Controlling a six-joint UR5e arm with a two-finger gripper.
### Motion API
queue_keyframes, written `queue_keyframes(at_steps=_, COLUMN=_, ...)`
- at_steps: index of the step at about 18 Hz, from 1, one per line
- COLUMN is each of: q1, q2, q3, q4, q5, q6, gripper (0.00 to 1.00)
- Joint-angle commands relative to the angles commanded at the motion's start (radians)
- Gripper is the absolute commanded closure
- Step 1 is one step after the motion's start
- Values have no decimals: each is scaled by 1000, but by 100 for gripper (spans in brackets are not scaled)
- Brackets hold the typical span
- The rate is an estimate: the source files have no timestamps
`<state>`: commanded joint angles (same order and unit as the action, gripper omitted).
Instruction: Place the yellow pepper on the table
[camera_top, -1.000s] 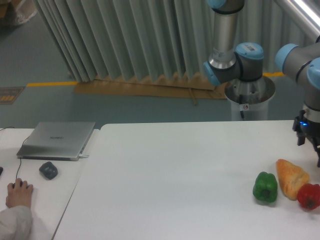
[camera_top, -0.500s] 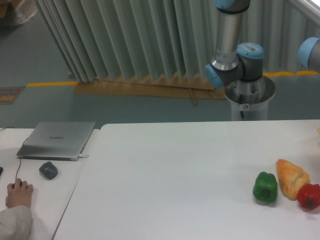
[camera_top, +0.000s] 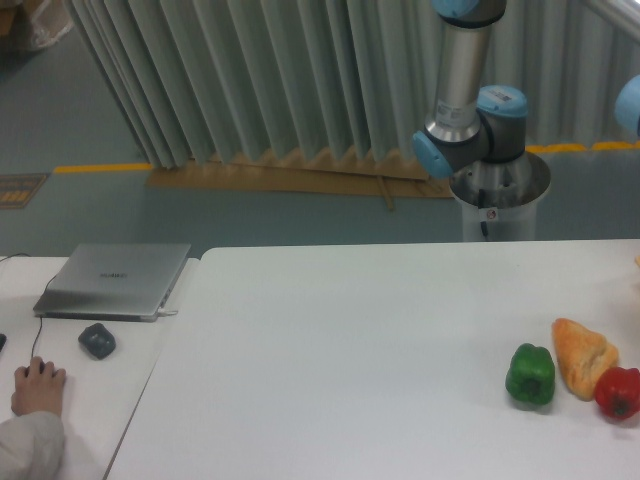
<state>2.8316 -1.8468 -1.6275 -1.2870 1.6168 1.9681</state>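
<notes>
A: Only the fixed camera to go on. Where is the yellow pepper?

B: Not in view. On the desk (camera_top: 350, 340) I see a green pepper (camera_top: 530, 374), a bread loaf (camera_top: 584, 355) just beside it, and a red pepper (camera_top: 618, 392) touching the loaf's near end, all bunched by the right edge. Nothing yellow.

A: And the hand?

B: Out of frame as well. Only the arm (camera_top: 468, 110) shows, its column and elbow joints behind the desk's far edge, with one more blue joint at the right border. Whether the hand is open, closed, or gripping the pepper, I cannot tell.

A: What could go wrong?

B: If the pepper comes in from the right, the nearest landing spot is that crowded corner. Lowering there could knock the red pepper or the loaf, and a rounded pepper set close to the edge might roll off.

A: Room elsewhere?

B: Plenty, I judge. The middle and left of the white top are bare. Further left is a smaller desk with a laptop (camera_top: 115, 280), a dark object (camera_top: 97, 340) and a person's hand (camera_top: 38, 385), well apart from the produce.
</notes>
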Motion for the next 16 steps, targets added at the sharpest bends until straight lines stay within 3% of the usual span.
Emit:
queue_keyframes(at_steps=5, q1=55, q2=-54, q3=15, q4=9, q5=-5, q6=-3, gripper=0)
queue_keyframes(at_steps=9, q1=49, q2=-78, q3=35, q4=51, q5=-6, q6=-29, gripper=0)
queue_keyframes(at_steps=16, q1=51, q2=-75, q3=18, q4=46, q5=5, q6=-23, gripper=0)
